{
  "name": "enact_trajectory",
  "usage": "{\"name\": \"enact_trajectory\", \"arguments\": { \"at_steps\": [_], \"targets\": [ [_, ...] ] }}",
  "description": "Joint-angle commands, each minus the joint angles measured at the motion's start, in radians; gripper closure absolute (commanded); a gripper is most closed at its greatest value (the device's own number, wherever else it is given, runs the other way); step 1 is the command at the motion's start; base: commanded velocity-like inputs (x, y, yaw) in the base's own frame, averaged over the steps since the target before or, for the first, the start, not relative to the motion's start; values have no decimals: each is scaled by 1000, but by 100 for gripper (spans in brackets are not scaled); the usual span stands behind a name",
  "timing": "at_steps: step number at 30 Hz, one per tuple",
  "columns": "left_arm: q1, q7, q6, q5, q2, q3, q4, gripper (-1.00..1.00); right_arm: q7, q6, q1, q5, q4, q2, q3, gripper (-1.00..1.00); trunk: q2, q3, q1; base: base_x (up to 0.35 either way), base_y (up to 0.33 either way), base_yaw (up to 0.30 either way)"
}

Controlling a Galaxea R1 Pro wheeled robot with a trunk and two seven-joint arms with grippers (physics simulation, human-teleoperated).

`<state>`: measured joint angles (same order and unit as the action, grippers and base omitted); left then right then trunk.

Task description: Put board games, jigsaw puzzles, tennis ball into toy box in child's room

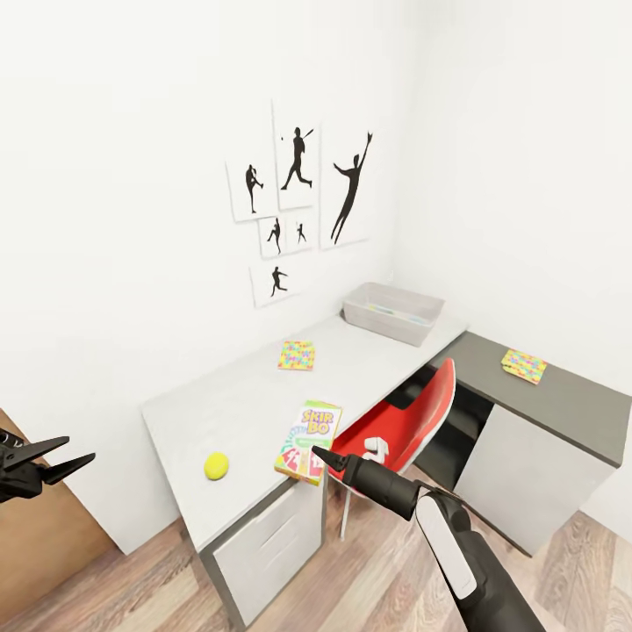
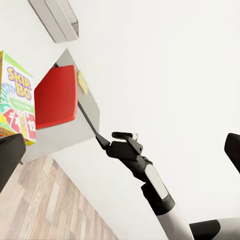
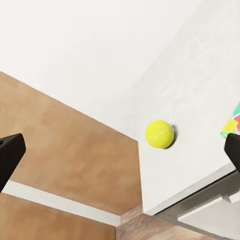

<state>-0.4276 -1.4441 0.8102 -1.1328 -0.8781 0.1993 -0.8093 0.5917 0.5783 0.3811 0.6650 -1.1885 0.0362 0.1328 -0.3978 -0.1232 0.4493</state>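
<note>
A SKIP-BO board game [image 1: 309,439] lies at the front edge of the pale table [image 1: 254,404]. Left of it sits the yellow tennis ball [image 1: 217,465]. One jigsaw puzzle [image 1: 297,355] lies mid-table, and a second [image 1: 524,365] lies on the dark cabinet top. The toy box [image 1: 393,312] stands in the far corner with something coloured inside. My right gripper [image 1: 320,456] is open at the SKIP-BO box's near edge; whether it touches I cannot tell. Along its fingers I see the ball [image 3: 159,133] ahead. My left gripper [image 1: 61,456] hangs open, well left of the table.
A red chair [image 1: 405,426] is tucked under the desk, right beside my right arm. White drawers [image 1: 268,544] sit under the near end. A brown wooden panel [image 1: 44,527] stands at the left. The floor is wood planks [image 1: 369,570]. Baseball-player prints [image 1: 298,202] hang on the wall.
</note>
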Motion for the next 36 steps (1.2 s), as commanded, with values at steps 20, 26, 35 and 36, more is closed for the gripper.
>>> {"name": "enact_trajectory", "arguments": {
  "at_steps": [20,26,35,36],
  "targets": [
    [-2,-2,9,-5,-2,6,-1,-100,-1,8,1,7,0,0,-1,-100,-2,31,1,-2,0,0],
    [-2,-4,-35,-7,-2,6,-1,-100,-1,2,1,7,-1,-1,-2,-100,-2,38,1,-11,0,58],
    [-2,-11,-56,-9,-2,6,-1,-100,-35,-13,1,8,2,0,-1,-100,-2,40,1,-1,0,47],
    [-2,-11,-56,-9,-2,6,-1,-100,-47,-13,1,8,2,1,-2,-100,-2,40,1,0,0,8]
  ]
}}
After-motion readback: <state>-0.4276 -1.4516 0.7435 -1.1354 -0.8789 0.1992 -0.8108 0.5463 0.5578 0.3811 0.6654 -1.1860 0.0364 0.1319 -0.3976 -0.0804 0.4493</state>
